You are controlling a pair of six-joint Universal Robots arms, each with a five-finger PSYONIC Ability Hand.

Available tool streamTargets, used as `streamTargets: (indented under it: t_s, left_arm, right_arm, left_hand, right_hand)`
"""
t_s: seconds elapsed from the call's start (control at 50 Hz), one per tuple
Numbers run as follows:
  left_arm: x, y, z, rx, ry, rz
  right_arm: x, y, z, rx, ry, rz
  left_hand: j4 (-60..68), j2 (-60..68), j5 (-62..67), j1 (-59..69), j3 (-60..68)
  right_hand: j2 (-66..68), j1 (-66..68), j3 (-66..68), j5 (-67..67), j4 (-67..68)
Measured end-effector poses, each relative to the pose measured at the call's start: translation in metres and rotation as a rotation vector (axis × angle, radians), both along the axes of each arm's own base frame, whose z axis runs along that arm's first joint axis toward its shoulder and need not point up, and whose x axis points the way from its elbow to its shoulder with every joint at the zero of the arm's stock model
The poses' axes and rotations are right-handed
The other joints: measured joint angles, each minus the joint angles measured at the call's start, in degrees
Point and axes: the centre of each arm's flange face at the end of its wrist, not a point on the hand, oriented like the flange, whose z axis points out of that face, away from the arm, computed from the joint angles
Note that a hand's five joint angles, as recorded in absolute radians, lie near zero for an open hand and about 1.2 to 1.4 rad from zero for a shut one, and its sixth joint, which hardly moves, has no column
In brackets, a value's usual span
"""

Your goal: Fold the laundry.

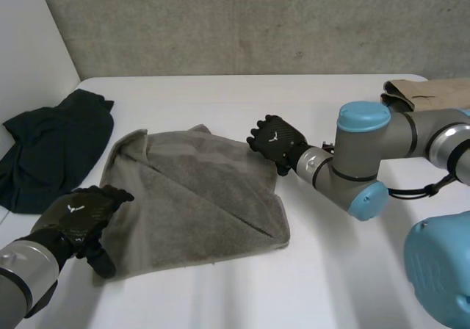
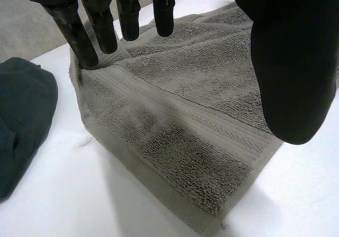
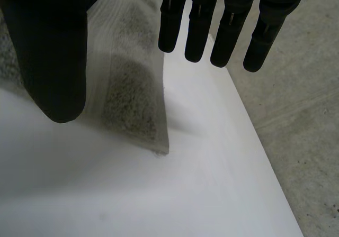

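A grey towel (image 1: 198,197), partly folded along a diagonal crease, lies in the middle of a white table (image 1: 330,270), with a dark garment (image 1: 51,153) to its left and a beige cloth (image 1: 433,92) at the table's far right corner. The left hand (image 1: 81,215) is over the towel's near left corner, fingers straight and apart from the thumb, gripping nothing. The right hand (image 1: 275,142) is at the towel's far right corner, likewise spread and holding nothing.
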Motion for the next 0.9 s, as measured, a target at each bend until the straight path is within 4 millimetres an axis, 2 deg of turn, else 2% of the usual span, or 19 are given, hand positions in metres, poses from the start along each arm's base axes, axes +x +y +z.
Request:
streamTargets:
  t_s: [0.28,0.72,0.84,0.86,0.9]
  left_arm:
    - [0.001,-0.004,0.002,-0.012,0.032,0.016]
    - [0.003,-0.004,0.005,-0.020,0.054,0.016]
    - [0.003,-0.003,0.003,-0.014,0.056,0.014]
    - [0.003,-0.002,0.003,-0.010,0.056,0.013]
    - [0.003,-0.001,0.002,-0.006,0.055,0.011]
  right_arm:
    - [0.007,-0.006,-0.008,-0.073,-0.014,-0.008]
    - [0.025,-0.004,-0.025,-0.090,-0.054,0.007]
    - [0.026,-0.006,-0.030,-0.090,-0.062,0.008]
    - [0.026,-0.007,-0.033,-0.087,-0.063,0.008]
    - [0.026,-0.008,-0.033,-0.088,-0.066,0.007]
  left_hand:
    - [0.0,0.0,0.0,0.0,0.0]
    - [-0.2,-0.2,0.0,0.0,0.0]
    - [-0.2,-0.3,0.0,0.0,0.0]
    - [-0.2,-0.3,0.0,0.0,0.0]
    - [-0.2,-0.3,0.0,0.0,0.0]
  right_hand:
    - [0.1,0.2,0.1,2.1,1.2]
    - [0.8,1.1,0.7,2.8,2.3]
    - [13.1,13.0,12.7,11.0,13.0]
    - [23.6,23.3,22.2,21.0,23.0]
    - [35.0,34.3,34.3,33.7,34.5]
